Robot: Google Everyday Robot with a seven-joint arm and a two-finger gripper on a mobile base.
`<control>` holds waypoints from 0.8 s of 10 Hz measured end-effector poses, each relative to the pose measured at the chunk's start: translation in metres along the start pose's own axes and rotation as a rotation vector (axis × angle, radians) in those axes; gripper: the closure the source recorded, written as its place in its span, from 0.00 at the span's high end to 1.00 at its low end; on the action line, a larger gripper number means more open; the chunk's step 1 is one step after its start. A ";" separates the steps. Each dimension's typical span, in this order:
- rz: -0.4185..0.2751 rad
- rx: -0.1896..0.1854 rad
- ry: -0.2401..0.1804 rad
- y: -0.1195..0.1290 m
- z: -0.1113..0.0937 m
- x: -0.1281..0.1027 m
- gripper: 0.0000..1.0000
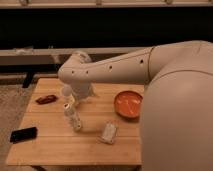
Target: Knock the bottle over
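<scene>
Clear plastic and a white cap: seeing the bottle [72, 118] on its base, left of the middle of the wooden desk [95, 150]. Maybe leaning a little at the top, hard to be sure. Not lying down yet. Finding the white cup [66, 92] just behind it, very near.

Spotting the pincer [78, 98] just behind the bottle and a bit to the right, tucked low under the big white arm [115, 67], close beside the cup. Not being able to tell whether clenched or released.

Noticing a pale flat packet [108, 132] near the bottle on the right. Then an orange bowl [128, 103] further right, a small red-brown thing [46, 99] off to the left, and a black phone [23, 134] near the left front edge.

Worrying about a few things from here:
- Pushing too low or too softly, and only sliding the bottle along without tipping it.
- Swinging wide and bumping the cup over too.
- Pushing too hard and sending the bottle rolling into the packet, or off the front of the desk.
</scene>
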 end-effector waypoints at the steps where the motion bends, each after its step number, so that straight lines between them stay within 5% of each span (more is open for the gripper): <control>1: -0.008 -0.004 -0.005 0.008 0.000 -0.007 0.80; 8: -0.020 0.003 -0.014 0.014 -0.001 -0.022 0.80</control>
